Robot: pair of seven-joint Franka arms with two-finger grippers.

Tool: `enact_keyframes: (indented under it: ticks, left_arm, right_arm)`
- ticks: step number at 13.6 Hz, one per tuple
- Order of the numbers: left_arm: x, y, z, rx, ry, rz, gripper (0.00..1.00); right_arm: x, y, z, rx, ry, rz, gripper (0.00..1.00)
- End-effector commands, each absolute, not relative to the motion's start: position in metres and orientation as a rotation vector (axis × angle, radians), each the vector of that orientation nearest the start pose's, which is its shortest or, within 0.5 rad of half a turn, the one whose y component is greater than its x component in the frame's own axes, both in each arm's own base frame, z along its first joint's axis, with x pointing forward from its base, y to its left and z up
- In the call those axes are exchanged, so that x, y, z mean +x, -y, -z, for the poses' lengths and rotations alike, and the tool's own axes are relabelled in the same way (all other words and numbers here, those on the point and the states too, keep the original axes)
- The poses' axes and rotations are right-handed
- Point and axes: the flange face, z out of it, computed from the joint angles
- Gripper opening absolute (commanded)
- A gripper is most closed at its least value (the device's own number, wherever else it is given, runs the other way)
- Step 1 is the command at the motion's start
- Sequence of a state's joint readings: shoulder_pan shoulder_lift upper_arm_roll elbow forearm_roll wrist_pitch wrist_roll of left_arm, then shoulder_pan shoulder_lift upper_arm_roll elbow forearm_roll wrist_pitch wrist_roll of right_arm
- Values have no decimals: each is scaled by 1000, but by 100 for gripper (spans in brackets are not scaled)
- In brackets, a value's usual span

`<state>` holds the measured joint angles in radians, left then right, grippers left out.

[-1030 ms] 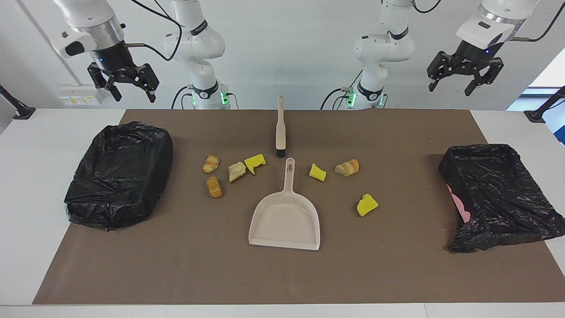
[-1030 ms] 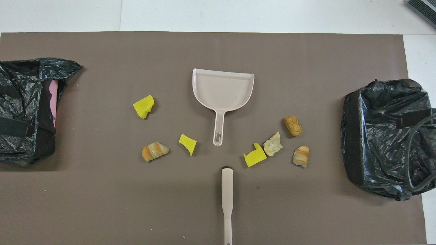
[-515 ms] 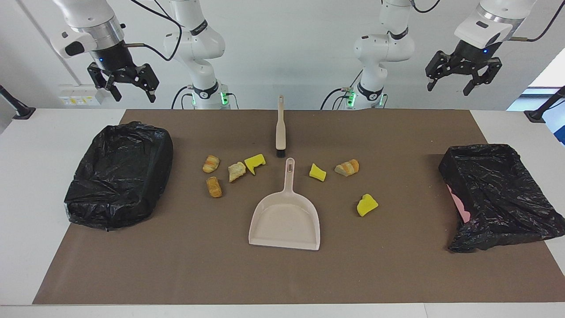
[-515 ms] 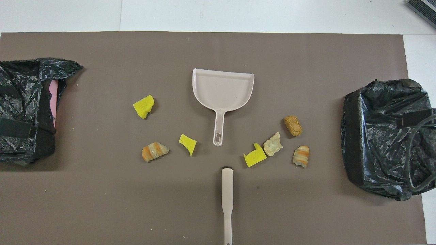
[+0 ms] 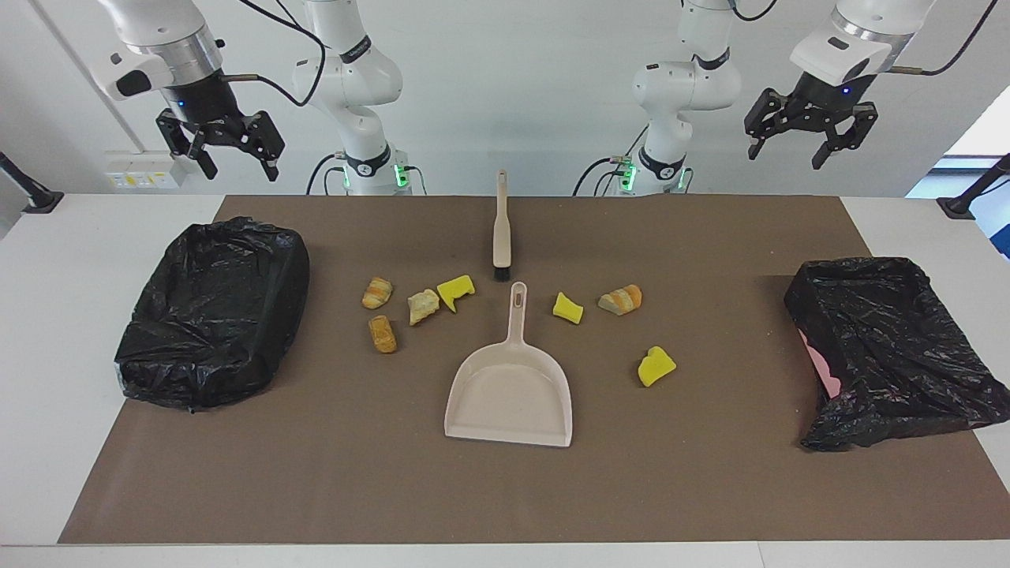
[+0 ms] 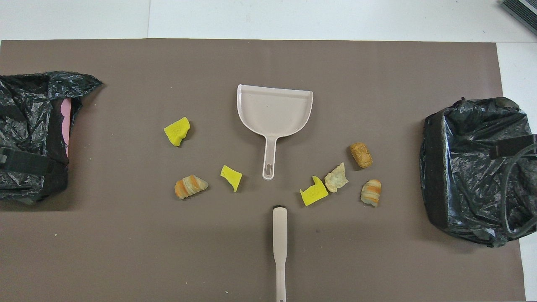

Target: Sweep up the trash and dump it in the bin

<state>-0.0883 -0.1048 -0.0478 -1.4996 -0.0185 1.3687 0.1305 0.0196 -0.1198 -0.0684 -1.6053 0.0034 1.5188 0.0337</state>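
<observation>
Left gripper (image 5: pixel 803 140) and right gripper (image 5: pixel 230 150): fingers spread wide, empty, raised above the table's robot-side edge. Trash chunks (image 5: pixel 424 306) lie well below on the brown mat (image 5: pixel 316 473), flanking the beige dustpan (image 5: pixel 510 394).

Open mat (image 5: pixel 394 489) btwn dustpan (image 5: pixel 509 394) & bins; trash (image 5: pixel 426 306) crowding brush (image 5: pixel 501 229) head.

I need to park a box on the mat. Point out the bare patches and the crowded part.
Bare: the mat strip farther from the robots than the dustpan, between the two black bins. Crowded: around the brush and dustpan handle, where the scraps lie scattered.
</observation>
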Motion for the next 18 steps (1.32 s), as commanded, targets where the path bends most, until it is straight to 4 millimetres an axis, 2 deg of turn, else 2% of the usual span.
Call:
enact_keyframes:
  ticks: [1,4,7,10,15,18]
  left_arm:
    - [471,95,-685,-3132,-391,-24,100]
    - [450,140,-665,-3123,-375,-40,100]
    - [415,207,-624,-3140,-409,-53,100]
    - [382,269,-583,-3143,-351,-47,100]
    - [341,327,-535,-3157,-348,-29,100]
    - [308,360,-504,-3161,-391,-60,100]
  right_arm:
    - [505,29,-665,-3137,-140,57,100]
    - [505,30,-662,-3135,-142,48,100]
    - [505,30,-662,-3135,-142,48,100]
    - [504,30,-659,-3135,-142,38,100]
    - [504,30,-657,-3136,-142,31,100]
    - [504,30,-657,-3134,-141,31,100]
